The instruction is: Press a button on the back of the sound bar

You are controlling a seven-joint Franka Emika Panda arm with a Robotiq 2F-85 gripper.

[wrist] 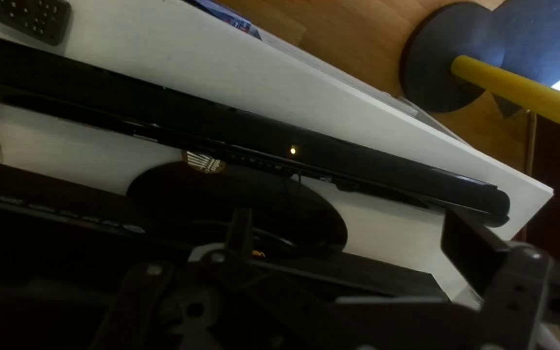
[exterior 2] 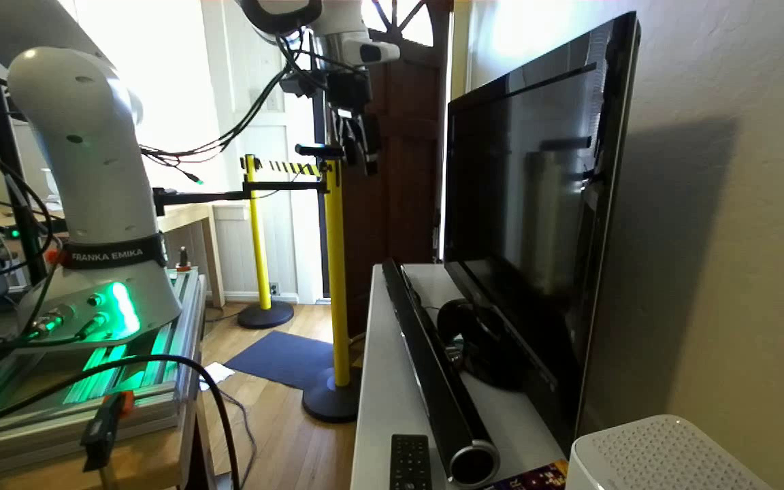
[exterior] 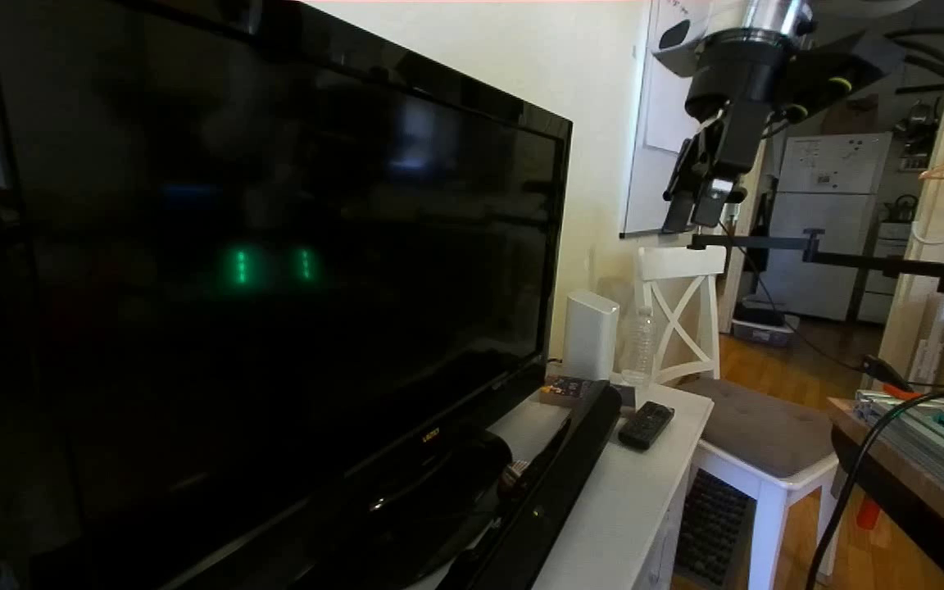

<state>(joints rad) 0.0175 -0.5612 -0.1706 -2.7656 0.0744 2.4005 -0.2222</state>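
In the wrist view, the bar (wrist: 241, 127) slants across the bench (wrist: 260, 82) from upper left to the right of frame, a light (wrist: 293, 151) glowing on it. Low in frame, the end effector (wrist: 350, 233) has its fingers wide apart, well clear of the bar. The remote (wrist: 27, 20) lies upper left.

Sound bar (exterior: 554, 492) cut off by an exterior view's bottom edge
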